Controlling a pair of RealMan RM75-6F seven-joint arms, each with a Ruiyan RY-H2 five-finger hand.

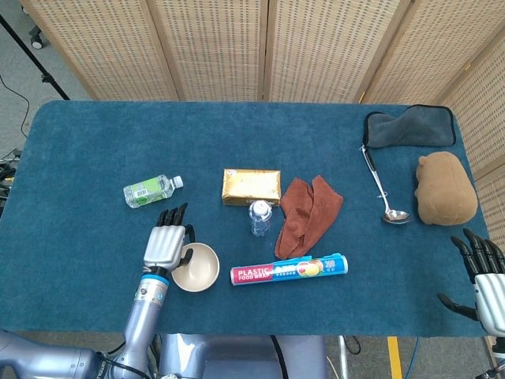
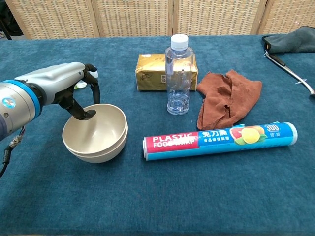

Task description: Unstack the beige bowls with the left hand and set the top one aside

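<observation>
Two beige bowls (image 2: 94,133) sit nested at the surface's (image 1: 95,158) six-o'clock edge; the left robot hand (image 2: 74,91) pinches the top bowl's eleven-o'clock rim. One plastic-wrap roll (image 2: 220,138) lies at their three o'clock. Right robot hand (image 1: 481,276): spread, holding nothing.

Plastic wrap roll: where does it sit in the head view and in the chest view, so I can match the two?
Head view: the plastic wrap roll lies low and centre, right of the beige bowls.
Chest view: the roll lies right of centre, in front of the clear bottle.
Shared landmark: the rust-brown cloth, just behind the roll in both.
</observation>
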